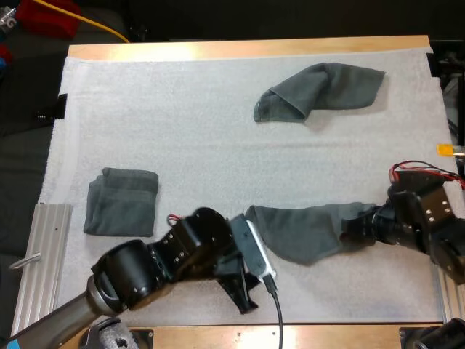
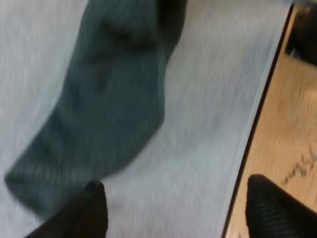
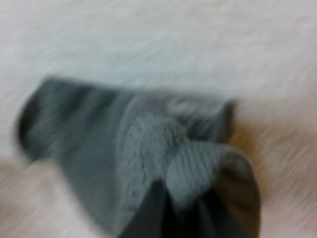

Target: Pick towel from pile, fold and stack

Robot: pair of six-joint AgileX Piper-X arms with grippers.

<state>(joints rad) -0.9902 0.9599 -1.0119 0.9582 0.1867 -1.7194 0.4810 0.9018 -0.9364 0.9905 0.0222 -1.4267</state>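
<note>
Right gripper [image 1: 350, 231] is clamping near towel [image 1: 305, 233] at 3 o'clock end. Left gripper [image 2: 176, 191] is hovering released at its 8 o'clock end.

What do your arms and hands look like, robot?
My left arm and right arm are chunky, rounded and mostly shiny black. My left hand and right hand each have two black fingers.

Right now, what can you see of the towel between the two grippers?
The towel is dark grey-green terry cloth, stretched sideways and rumpled over the mat near its front edge. The right gripper pinches its bunched right end; its left end lies by one finger of the open left gripper.
</note>
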